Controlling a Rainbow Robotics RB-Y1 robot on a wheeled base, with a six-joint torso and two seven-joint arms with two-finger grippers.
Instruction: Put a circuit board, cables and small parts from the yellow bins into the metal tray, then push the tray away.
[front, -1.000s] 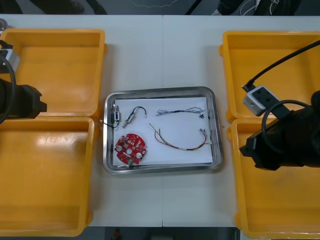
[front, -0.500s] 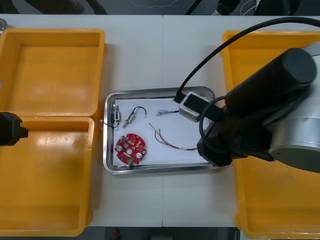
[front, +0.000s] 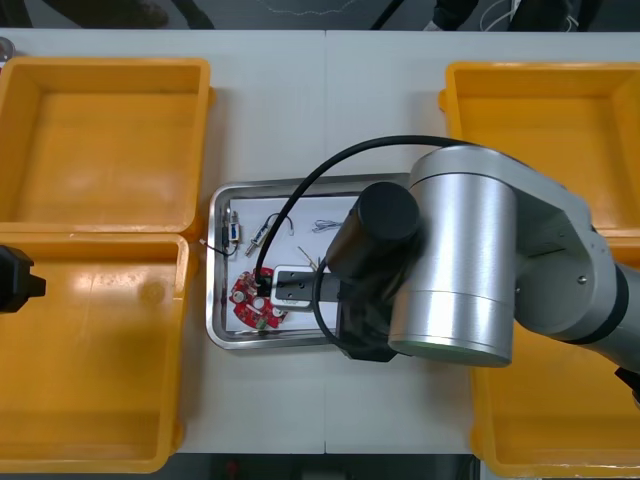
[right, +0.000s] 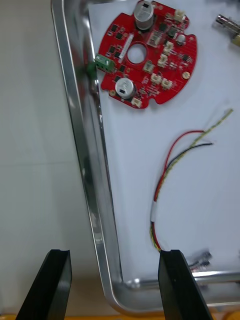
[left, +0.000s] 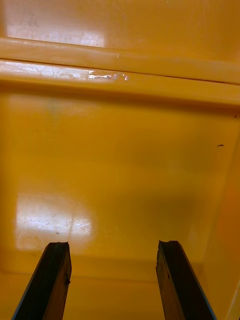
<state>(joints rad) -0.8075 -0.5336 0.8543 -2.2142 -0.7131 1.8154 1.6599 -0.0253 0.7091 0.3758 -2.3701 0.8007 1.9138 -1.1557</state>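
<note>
Both finger pairs gape, right gripper (right: 115, 255) astride tray (right: 80, 125) rim, left gripper (left: 114, 245) over yellow bin (left: 120, 150); board (right: 145, 52) print seemingly unreadable.

The tray (right: 97, 200) is shiny, mirror-like metal with a matt white floor, the bins (front: 100, 150) are smooth glossy plastic, and the table (front: 325, 110) is matt.

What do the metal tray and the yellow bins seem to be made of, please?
Tray: apparently polished steel or similar, its rim mirror-bright; floor white, perhaps paper. Bins: likely moulded plastic, glossy, with soft highlights. Right gripper hovers over the tray's corner.
</note>
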